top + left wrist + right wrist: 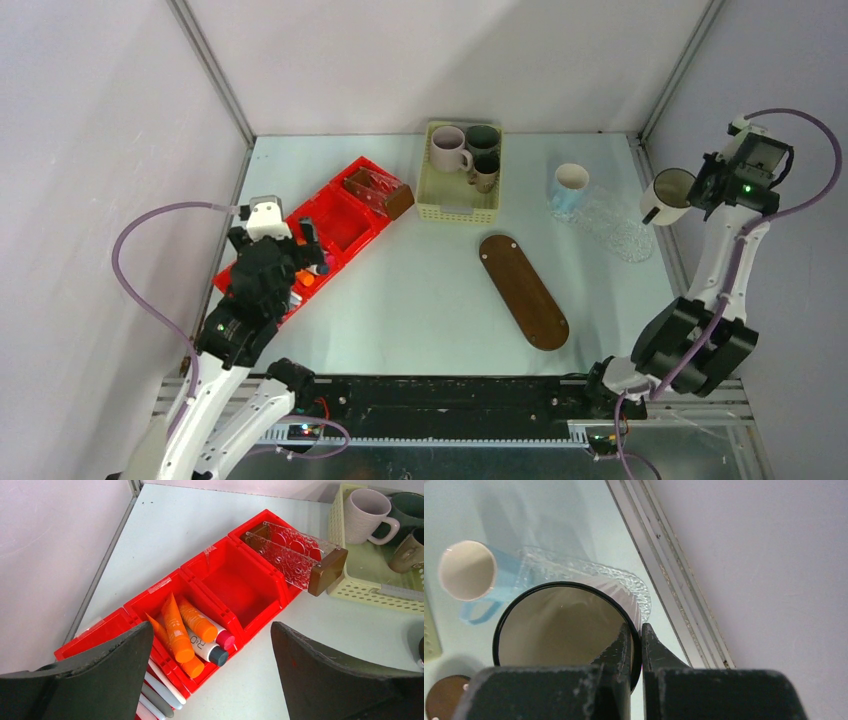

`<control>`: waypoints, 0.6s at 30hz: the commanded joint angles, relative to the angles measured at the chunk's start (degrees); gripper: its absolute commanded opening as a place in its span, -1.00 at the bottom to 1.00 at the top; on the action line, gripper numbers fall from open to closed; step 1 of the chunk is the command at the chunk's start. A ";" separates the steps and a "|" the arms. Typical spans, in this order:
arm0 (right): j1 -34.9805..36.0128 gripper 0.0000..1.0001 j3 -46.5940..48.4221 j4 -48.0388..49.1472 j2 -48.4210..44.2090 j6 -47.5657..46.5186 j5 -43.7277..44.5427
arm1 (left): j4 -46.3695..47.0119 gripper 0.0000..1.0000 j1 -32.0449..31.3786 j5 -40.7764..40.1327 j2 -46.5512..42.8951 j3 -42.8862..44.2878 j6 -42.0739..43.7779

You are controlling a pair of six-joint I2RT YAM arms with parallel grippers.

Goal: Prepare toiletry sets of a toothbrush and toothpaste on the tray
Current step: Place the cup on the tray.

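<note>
My left gripper [211, 626] hangs wide open and empty over the red bin [240, 587]. The yellow basket [460, 205] holds three mugs [450, 148]. The tray [523, 290] lies mid-table. My right gripper [636, 630] pinches a cream-lined mug [559, 625] by its wall. One bin compartment holds orange toothpaste tubes [175, 627] and a white tube [202, 647] lettered "R.O".

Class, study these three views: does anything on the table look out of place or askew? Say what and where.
The clear rack with brown end blocks lies crooked across the red bin's far compartment, one end overhanging toward the yellow basket. The wooden tray lies diagonally, bare. The right claw just grips a mug's rim.
</note>
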 commanded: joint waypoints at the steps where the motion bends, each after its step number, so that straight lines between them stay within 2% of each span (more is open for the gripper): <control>1: -2.01 -1.00 0.31 5.00 4.45 -2.59 -4.08 | 0.64 0.89 -0.38 -2.52 -0.93 1.40 0.53; 9: -2.78 -1.00 -1.26 7.64 12.98 -3.97 -4.63 | 0.90 0.89 -0.39 -3.03 -0.55 0.75 0.60; 18: -3.07 -1.00 -5.13 14.78 17.92 -4.72 -4.93 | 2.24 0.89 -0.33 -3.06 -0.20 -0.33 0.93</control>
